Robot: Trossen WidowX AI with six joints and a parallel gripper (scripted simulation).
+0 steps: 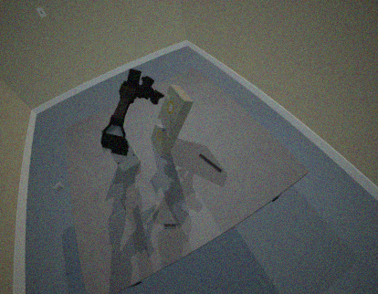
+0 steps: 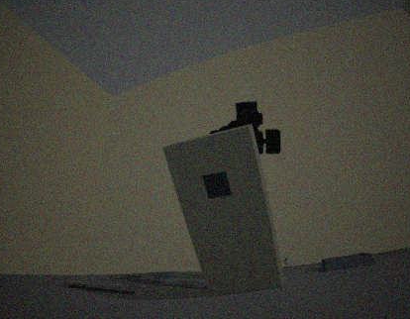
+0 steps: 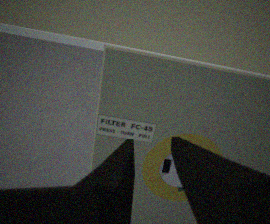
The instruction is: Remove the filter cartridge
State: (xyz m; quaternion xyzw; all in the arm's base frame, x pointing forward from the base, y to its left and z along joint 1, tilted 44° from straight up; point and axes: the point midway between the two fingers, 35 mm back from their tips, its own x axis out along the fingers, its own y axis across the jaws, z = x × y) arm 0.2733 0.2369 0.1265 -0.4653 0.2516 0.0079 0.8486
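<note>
The service panel (image 1: pixel 181 110) (image 2: pixel 240 236) (image 3: pixel 145 85) stands upright. The cartridge (image 1: pixel 171 108) (image 3: pixel 173 173) shows as a pale round face inside a yellow ring (image 3: pixel 151 175). One dark slot is plain in the wrist view; the right finger covers part of the face. My gripper (image 1: pixel 161 98) (image 3: pixel 152 144) is partly open with nothing between its fingers. It is in front of the panel, its tips above and left of the cartridge in the wrist view. In the exterior view the panel hides the fingers. The tray (image 1: pixel 115 130) (image 2: pixel 347 262) is low, partly behind the arm in the top view.
A printed label (image 3: pixel 126 128) is on the panel, left of the ring in the wrist view. The panel's back has a dark square opening (image 2: pixel 217 185). A dark thin strip (image 1: pixel 210 162) is on the surface beyond the panel. The pictures are dim and grainy.
</note>
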